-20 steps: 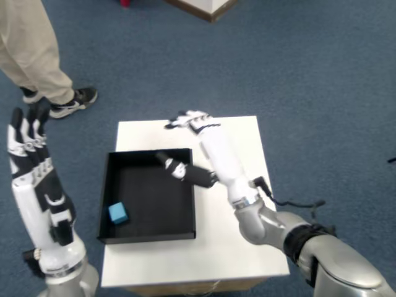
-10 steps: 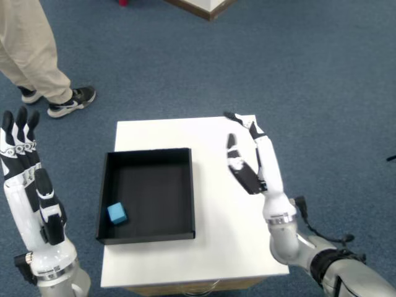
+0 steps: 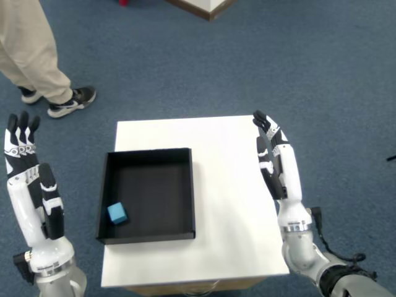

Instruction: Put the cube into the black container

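Note:
A small blue cube (image 3: 117,213) lies inside the black container (image 3: 148,193), near its front left corner. The container sits on the left half of the white table (image 3: 223,204). My right hand (image 3: 276,162) is raised over the table's right edge, fingers straight and apart, palm facing left, holding nothing. It is well to the right of the container. The left hand (image 3: 29,179) is held up off the table at the far left, fingers extended.
A person's leg in beige trousers and a black shoe (image 3: 71,102) stand on the blue carpet at the upper left. A wooden furniture corner (image 3: 207,7) shows at the top.
My right hand has pulled back from above the container's far right corner to the table's right edge and turned upright. The cube stays in the container.

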